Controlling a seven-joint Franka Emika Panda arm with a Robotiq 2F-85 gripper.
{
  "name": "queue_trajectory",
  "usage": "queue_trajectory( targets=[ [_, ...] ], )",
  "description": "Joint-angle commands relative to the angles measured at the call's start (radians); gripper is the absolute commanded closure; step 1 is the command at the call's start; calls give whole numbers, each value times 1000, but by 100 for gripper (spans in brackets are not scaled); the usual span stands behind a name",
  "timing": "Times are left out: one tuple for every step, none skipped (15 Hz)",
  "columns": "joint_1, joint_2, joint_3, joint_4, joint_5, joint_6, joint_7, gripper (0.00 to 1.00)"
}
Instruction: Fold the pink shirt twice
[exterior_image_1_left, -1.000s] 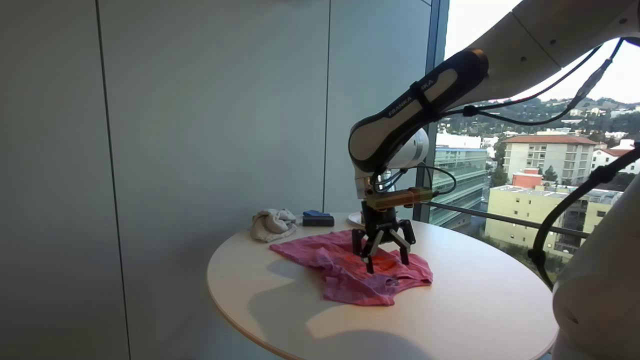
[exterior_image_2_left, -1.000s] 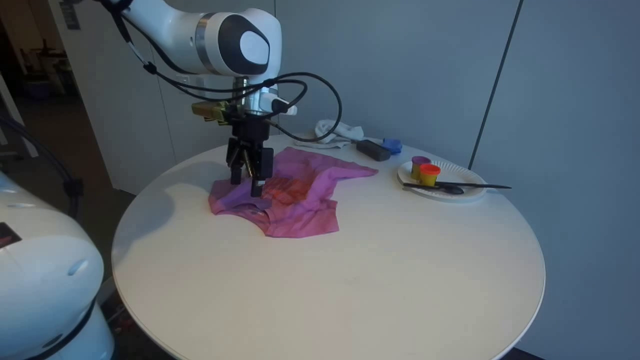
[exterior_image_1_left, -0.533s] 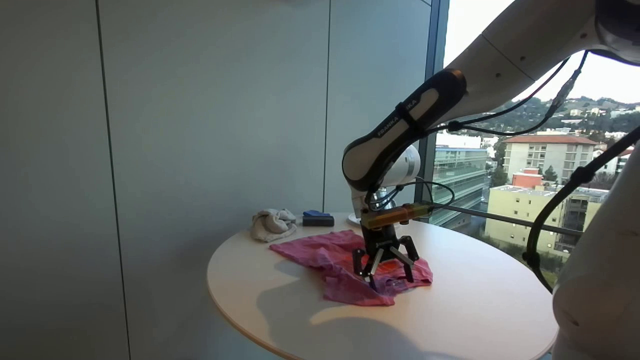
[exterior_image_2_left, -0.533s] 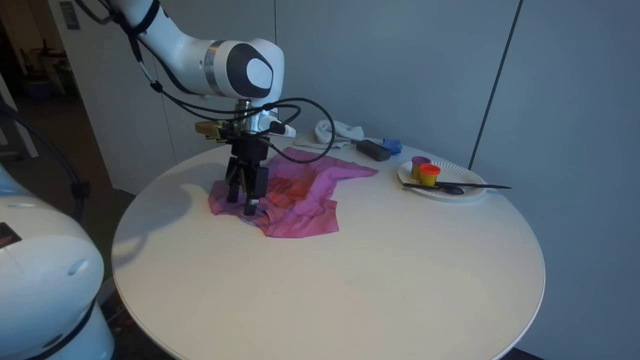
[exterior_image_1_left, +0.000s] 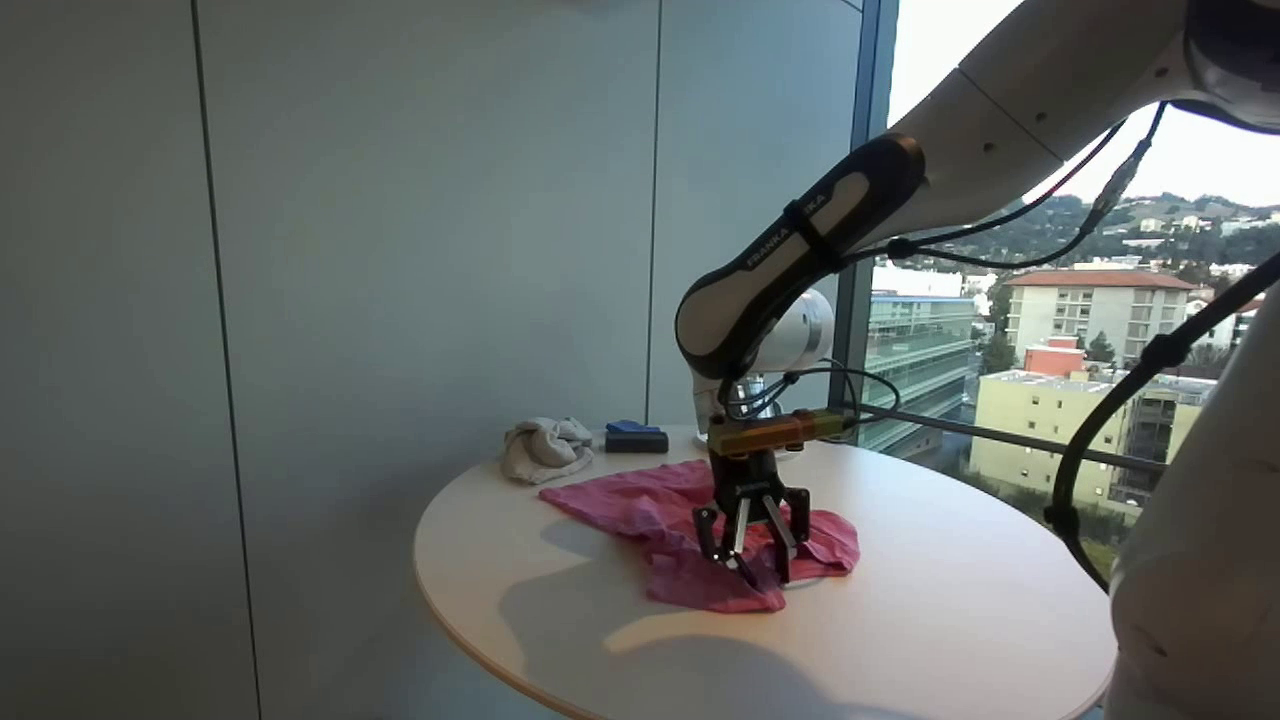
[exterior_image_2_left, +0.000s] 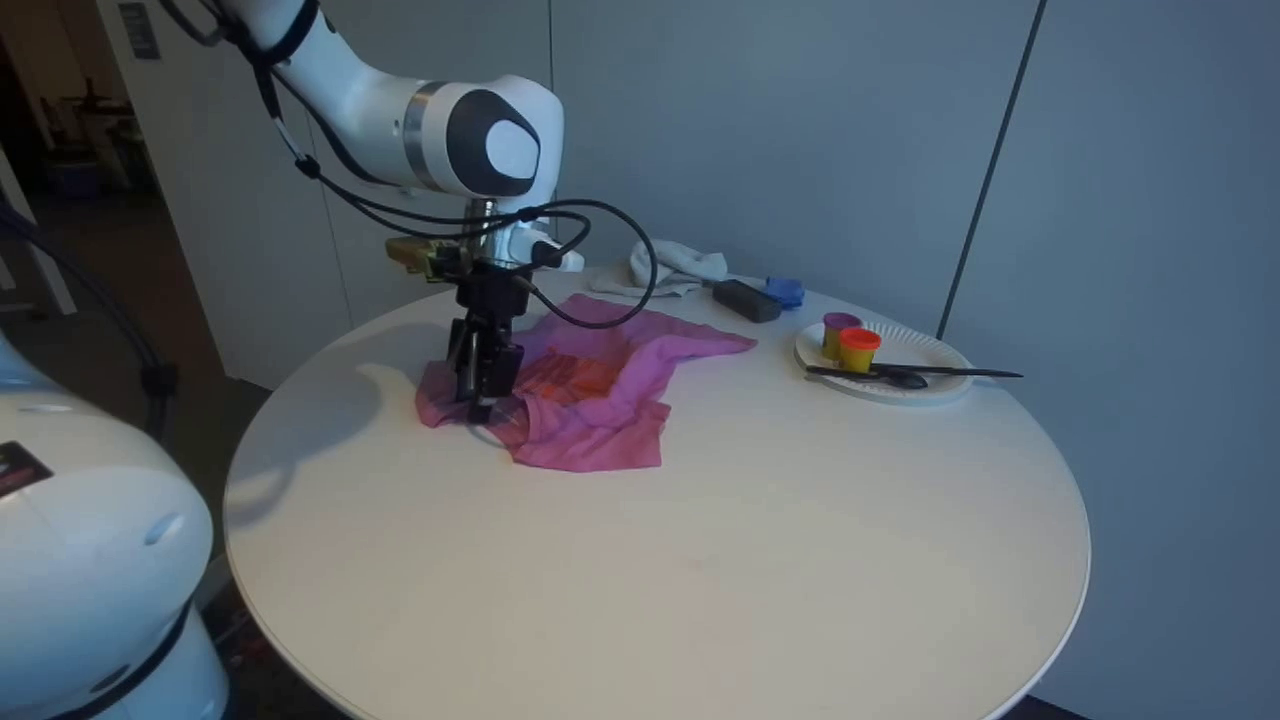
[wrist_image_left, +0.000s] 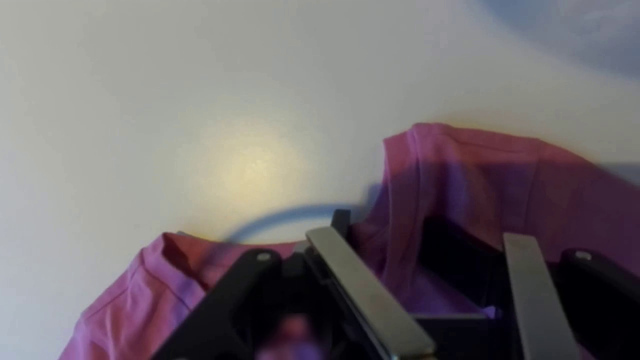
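Observation:
The wrinkled pink shirt lies spread on the round table, an orange-red patch on its upper side. My gripper points down at a slight tilt at the shirt's collar end, its fingertips down in the cloth. In the wrist view, the gripper stands partly open, with a bunched fold of pink cloth between its fingers. A gap with loose cloth still shows there, so no firm pinch can be made out. One fingertip is beside the collar opening. The arm hides part of the shirt in both exterior views.
A grey-white cloth, a black box and a small blue item rest at the back by the wall. A paper plate holds two small tubs and dark cutlery. The white table has a rounded edge.
My gripper has come down onto the shirt's collar end and its jaws have drawn closer together. The cloth around the collar has been gathered inward a little; nearby edges shifted slightly.

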Motion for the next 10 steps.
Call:
queue_trajectory(
  targets=[
    [18, 1, 4, -11, 45, 55, 5, 88],
    [20, -8, 7, -12, 43, 56, 9, 93],
    [23, -28, 11, -15, 37, 48, 16, 96],
    [24, -68, 22, -18, 10, 25, 41, 98],
    [26, -105, 32, -22, -7, 3, 61, 96],
    [28, -165, 50, -28, -36, -27, 90, 94],
    [31, -230, 73, -30, -73, -71, 122, 94],
    [29, -267, 97, -20, -121, -109, 147, 94],
    [30, -304, 118, -3, -154, -159, 161, 94],
    [32, -344, 139, 19, -187, -211, 167, 94]
  ],
)
